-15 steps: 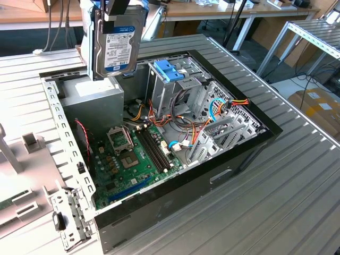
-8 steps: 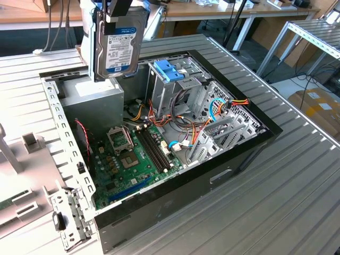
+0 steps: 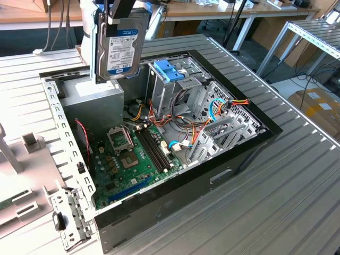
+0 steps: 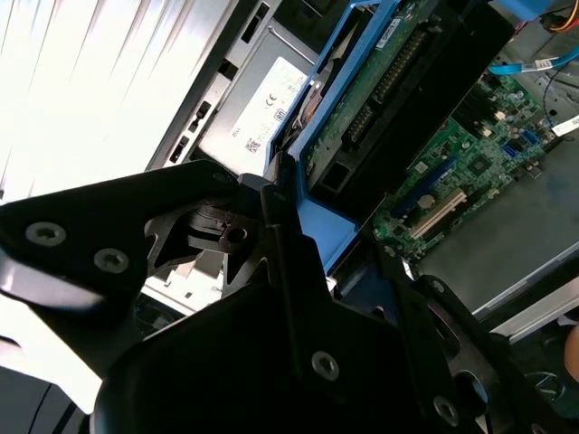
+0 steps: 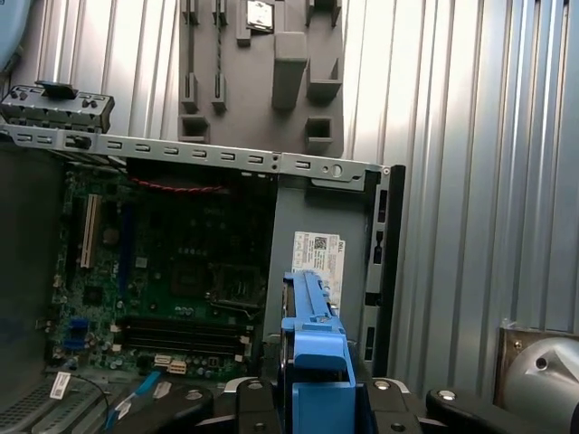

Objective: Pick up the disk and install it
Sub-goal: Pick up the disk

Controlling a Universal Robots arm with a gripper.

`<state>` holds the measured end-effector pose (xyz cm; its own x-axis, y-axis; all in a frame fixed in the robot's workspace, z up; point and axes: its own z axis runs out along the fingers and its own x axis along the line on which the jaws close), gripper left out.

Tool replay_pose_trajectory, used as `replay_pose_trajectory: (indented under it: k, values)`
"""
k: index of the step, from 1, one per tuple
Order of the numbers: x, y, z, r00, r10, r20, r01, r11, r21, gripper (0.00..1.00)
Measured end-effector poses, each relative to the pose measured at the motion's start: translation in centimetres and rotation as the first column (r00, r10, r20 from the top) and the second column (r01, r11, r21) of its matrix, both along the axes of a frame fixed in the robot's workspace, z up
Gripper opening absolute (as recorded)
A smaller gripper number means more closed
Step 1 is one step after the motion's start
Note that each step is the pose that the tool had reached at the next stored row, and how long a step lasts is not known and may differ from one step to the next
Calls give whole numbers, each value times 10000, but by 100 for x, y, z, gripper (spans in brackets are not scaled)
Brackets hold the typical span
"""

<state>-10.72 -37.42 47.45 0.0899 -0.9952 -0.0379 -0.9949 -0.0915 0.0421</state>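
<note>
End effector (image 3: 120, 11) is closed on the disk (image 3: 119, 47), gripping it by its top end in the upper left of the exterior view. The disk hangs upright in the air, with its white label and blue strip facing that camera and a blue plastic side piece along its edge. In the second wrist view the black fingers (image 4: 271, 226) press against the disk's blue side piece (image 4: 330, 117), and the green underside of the disk shows beside it. In the first wrist view the same blue piece (image 5: 312, 330) rises between the dark fingers.

Below the disk's lower end sits a grey power supply (image 3: 101, 98) in the upper-left corner of an open computer case (image 3: 255, 143). Just right of the disk in the exterior view stands a metal drive cage (image 3: 159, 90) topped by a light-blue latch (image 3: 169, 70). A green motherboard (image 3: 130, 159) fills the lower centre of the case, and orange, red and blue cables (image 3: 212, 114) crowd the right of centre. The case lies on a ribbed metal table (image 3: 297, 196), with a pale plastic panel (image 3: 21, 180) beside it at the lower left.
</note>
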Motion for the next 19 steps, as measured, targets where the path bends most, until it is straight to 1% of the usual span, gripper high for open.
replay_pose_trajectory:
  k: [16,17,19]
  values:
    - [28,-16,-4,10000,1,-1,-1,10000,-1,37]
    - [43,-18,-6,10000,1,-1,-1,10000,-2,37]
    - [69,-42,-8,10000,1,-1,-1,10000,-2,37]
